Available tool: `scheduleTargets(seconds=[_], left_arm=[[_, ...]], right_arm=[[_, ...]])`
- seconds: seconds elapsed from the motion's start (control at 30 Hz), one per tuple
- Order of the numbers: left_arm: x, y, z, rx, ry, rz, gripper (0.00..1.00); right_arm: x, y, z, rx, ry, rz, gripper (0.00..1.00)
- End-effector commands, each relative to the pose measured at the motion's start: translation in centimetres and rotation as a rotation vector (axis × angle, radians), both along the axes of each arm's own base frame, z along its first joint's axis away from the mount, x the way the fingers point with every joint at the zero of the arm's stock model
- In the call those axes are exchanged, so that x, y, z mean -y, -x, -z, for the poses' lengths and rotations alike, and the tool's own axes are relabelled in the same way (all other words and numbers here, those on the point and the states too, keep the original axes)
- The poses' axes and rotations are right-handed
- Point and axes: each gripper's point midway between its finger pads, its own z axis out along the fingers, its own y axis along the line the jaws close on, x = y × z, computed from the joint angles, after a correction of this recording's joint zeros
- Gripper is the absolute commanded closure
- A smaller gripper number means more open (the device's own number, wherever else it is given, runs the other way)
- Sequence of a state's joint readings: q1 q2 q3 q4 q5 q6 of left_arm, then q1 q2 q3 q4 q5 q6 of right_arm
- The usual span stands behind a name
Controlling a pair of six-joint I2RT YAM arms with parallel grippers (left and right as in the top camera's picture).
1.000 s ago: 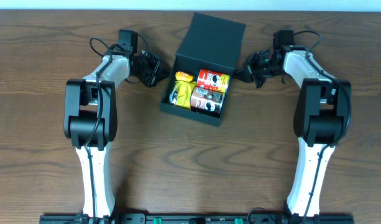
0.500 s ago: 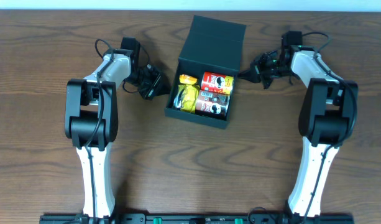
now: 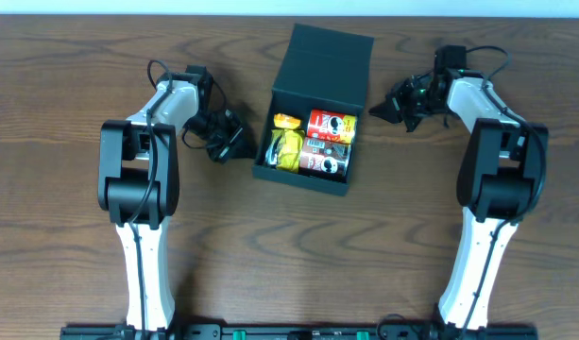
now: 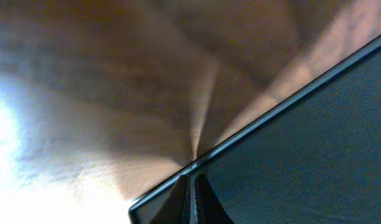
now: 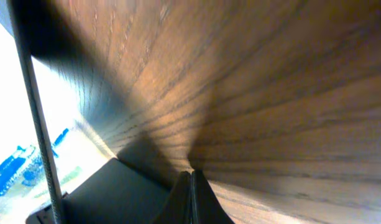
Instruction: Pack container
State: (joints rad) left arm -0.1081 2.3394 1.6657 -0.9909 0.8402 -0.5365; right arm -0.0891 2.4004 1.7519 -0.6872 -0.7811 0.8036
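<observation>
Container [image 3: 298,179] sat near the middle of the wooden surface [image 3: 289,264], turned a little off square, its lid [image 3: 325,57] thrown back and standing open on the far side. Inside, on the right half, a red can [image 3: 329,125] lay on its side with a darker can [image 3: 322,162] just beside it toward the near wall. The left half held yellow packets [image 3: 287,149], packed against the cans. Left end effector [image 3: 242,146] lay low over the surface just beside the container's left wall, pointing at it; from above, contact could not be told. Left wrist view showed its fingers [image 4: 181,200] pressed together with only a hairline seam between them. The tips met right at the top edge of a dark, finely textured wall that filled the lower right of the frame, with bare wood beyond. Right end effector [image 3: 374,110] was near the container's far right corner, beside the base of the lid, a small gap visible from overhead. Its fingers [image 5: 181,200] were likewise pressed together, nothing between them, aimed across wood grain. A dark flat panel of the container showed in the lower left of that view, and a thin dark strip [image 5: 28,93] ran up the left edge; whether cable or lid edge, could not tell.
</observation>
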Motion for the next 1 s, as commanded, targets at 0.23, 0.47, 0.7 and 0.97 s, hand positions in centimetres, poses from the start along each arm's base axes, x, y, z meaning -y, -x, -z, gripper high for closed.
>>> scheduleTargets(seconds=[0.23, 0.47, 0.7, 0.97], left_arm=[[-2.5, -1.5, -5.2, 0.331, -0.184, 0.164, 0.94], [-3.0, -1.1, -11.2, 0.674, -0.221, 0.407, 0.94], [-3.2, 3.0, -9.6, 0.745, -0.226, 0.398, 0.94], [-2.5, 3.2, -5.3, 0.763, -0.181, 0.231, 0.94]], right_arm=[[3.3, 0.1, 0.1, -0.012, 0.016, 0.054, 0.98], [3.4, 0.6, -0.1, -0.012, -0.005, 0.032, 0.98], [6.3, 2.0, 0.1, -0.024, -0.001, 0.024, 0.99], [6.2, 2.0, -0.2, 0.019, -0.014, -0.01, 0.98]])
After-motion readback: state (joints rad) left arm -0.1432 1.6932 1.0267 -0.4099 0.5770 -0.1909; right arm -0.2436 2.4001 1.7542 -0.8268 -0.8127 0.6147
